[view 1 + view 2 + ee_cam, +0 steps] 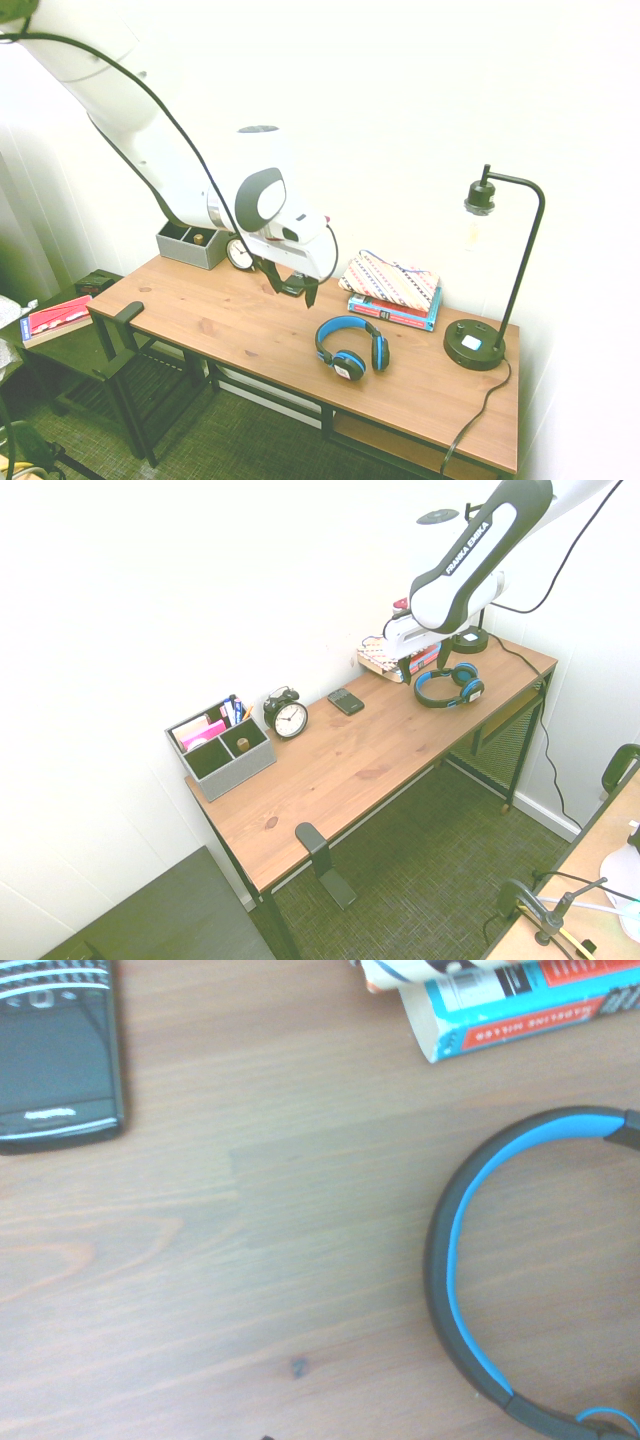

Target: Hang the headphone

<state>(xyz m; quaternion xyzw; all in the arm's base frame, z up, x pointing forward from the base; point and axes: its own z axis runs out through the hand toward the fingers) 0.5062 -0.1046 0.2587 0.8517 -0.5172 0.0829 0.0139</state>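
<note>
Wooden desk (230, 315) against a pale wall, with blue-and-black headphones (352, 347) lying on it in front of the stacked books (394, 308). Above the desk, near the headphones, the robot's gripper (292, 297) hangs wide open, holding nothing.

Before you, a brown wooden desk (330, 770) with dark legs stands against a bright white wall (180, 590), over dark carpet (430, 850).

Blue-lined black headphone (349, 365); grey organizer (231, 763).
</note>
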